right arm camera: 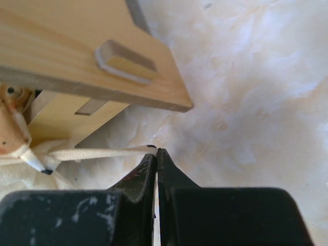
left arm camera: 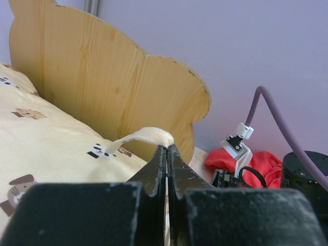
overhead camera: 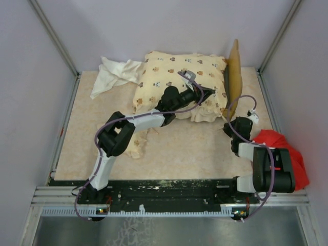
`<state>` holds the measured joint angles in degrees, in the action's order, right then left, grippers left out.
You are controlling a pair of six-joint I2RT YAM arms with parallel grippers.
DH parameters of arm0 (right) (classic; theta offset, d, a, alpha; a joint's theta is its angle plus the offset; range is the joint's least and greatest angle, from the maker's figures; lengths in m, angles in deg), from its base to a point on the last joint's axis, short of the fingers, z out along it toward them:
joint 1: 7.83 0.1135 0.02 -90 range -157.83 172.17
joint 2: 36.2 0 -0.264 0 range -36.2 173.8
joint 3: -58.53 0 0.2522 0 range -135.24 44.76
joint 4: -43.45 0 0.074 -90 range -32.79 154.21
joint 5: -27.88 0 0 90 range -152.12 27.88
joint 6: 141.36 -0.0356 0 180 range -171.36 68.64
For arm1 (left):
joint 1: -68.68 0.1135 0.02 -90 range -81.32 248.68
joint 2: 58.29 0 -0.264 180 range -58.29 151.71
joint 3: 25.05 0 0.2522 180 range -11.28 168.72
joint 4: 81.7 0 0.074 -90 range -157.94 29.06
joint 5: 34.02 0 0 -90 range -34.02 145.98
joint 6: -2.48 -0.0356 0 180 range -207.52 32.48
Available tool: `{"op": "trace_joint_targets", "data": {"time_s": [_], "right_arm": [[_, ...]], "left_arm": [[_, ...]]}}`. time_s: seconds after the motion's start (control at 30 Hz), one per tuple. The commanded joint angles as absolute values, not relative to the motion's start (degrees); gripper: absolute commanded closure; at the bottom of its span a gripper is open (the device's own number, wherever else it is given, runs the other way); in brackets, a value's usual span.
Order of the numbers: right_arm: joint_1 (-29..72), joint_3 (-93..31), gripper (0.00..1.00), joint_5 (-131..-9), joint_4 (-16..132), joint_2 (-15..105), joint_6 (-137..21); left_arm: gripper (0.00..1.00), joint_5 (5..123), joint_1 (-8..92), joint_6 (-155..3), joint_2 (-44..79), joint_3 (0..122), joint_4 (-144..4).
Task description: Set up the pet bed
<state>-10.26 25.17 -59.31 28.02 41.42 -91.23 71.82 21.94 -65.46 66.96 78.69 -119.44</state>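
The cream animal-print cushion point(overhead camera: 177, 77) lies at the back of the table against the light wooden bed frame point(overhead camera: 234, 77), which stands on edge at the right. My left gripper point(overhead camera: 204, 92) reaches over the cushion and is shut on a cream tie strap point(left arm camera: 148, 136) of the cushion point(left arm camera: 46, 138), just in front of the wavy headboard point(left arm camera: 113, 82). My right gripper point(overhead camera: 229, 126) is low at the frame's near end, shut on a thin cream tie cord point(right arm camera: 97, 152) that runs under the wooden frame point(right arm camera: 77, 56). The small matching pillow point(overhead camera: 136, 143) lies under my left arm.
A plain white cloth point(overhead camera: 115, 74) is bunched at the back left. A red cloth point(overhead camera: 287, 148) lies at the right edge beside my right arm, and also shows in the left wrist view point(left arm camera: 256, 161). Grey walls close in the table on three sides.
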Motion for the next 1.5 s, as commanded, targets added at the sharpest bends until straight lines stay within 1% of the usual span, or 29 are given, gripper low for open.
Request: {"op": "trace_joint_targets", "data": {"time_s": [0.0, 0.13, 0.33, 0.47, 0.57, 0.67, 0.73, 0.83, 0.97, 1.03, 1.07, 1.17, 1.2, 1.23, 1.3, 1.4, 1.47], "right_arm": [[-12.6, 23.3, 1.00, -54.4, 27.9, 42.3, -96.2], [-12.7, 22.1, 1.00, -53.1, 29.9, 43.4, -97.3], [-13.3, 22.1, 1.00, -54.2, 27.8, 45.6, -98.3], [-13.4, 20.9, 1.00, -54.9, 28.1, 46.7, -98.1], [-13.5, 20.0, 1.00, -54.6, 29.4, 46.2, -97.5], [-13.5, 18.3, 1.00, -54.6, 32.1, 45.8, -96.4], [-13.6, 17.5, 1.00, -54.9, 33.0, 46.1, -96.1], [-13.7, 16.5, 1.00, -57.1, 33.0, 47.1, -95.9], [-14.1, 15.5, 1.00, -58.1, 34.8, 46.4, -95.5], [-14.4, 14.5, 0.95, -56.8, 37.9, 45.0, -94.8], [-14.5, 13.7, 0.91, -55.6, 40.3, 44.1, -94.4], [-14.9, 11.3, 0.65, -51.9, 47.0, 41.5, -93.1], [-15.1, 10.9, 0.60, -50.8, 48.7, 40.4, -92.7], [-15.4, 10.5, 0.57, -50.2, 49.8, 39.1, -92.1], [-15.8, 9.6, 0.56, -49.0, 52.5, 36.6, -91.2], [-15.8, 8.2, 0.55, -48.6, 56.2, 32.9, -88.8], [-15.8, 7.9, 0.55, -49.2, 57.7, 30.7, -88.0]], "left_arm": [[1.00, 71.3, 21.7, -66.7, 64.2, 80.3, -124.0], [1.00, 71.2, 21.7, -67.2, 64.1, 81.6, -123.7], [1.00, 71.2, 21.7, -67.4, 63.8, 84.4, -122.3], [1.00, 72.7, 21.6, -66.6, 62.7, 83.7, -122.6], [1.00, 77.1, 21.1, -66.2, 61.9, 82.0, -122.3], [1.00, 81.6, 20.0, -67.6, 61.1, 77.5, -125.0], [1.00, 84.0, 19.0, -69.7, 60.6, 74.6, -127.2], [0.99, 87.6, 17.5, -73.4, 60.5, 72.6, -126.2], [0.94, 91.4, 14.9, -79.7, 60.4, 68.5, -125.5], [0.90, 92.3, 13.4, -83.5, 61.0, 66.5, -124.1], [0.87, 93.1, 12.6, -84.9, 61.6, 65.9, -123.2], [0.73, 93.9, 9.4, -90.2, 64.6, 64.7, -119.0], [0.68, 94.1, 8.8, -90.6, 65.6, 64.6, -118.0], [0.66, 94.5, 8.7, -90.1, 66.3, 64.2, -117.7], [0.62, 94.0, 8.8, -89.3, 66.1, 63.2, -117.6], [0.46, 88.4, 8.9, -93.4, 63.1, 61.9, -109.8], [0.41, 84.1, 9.4, -95.0, 60.7, 61.7, -104.5]]}}
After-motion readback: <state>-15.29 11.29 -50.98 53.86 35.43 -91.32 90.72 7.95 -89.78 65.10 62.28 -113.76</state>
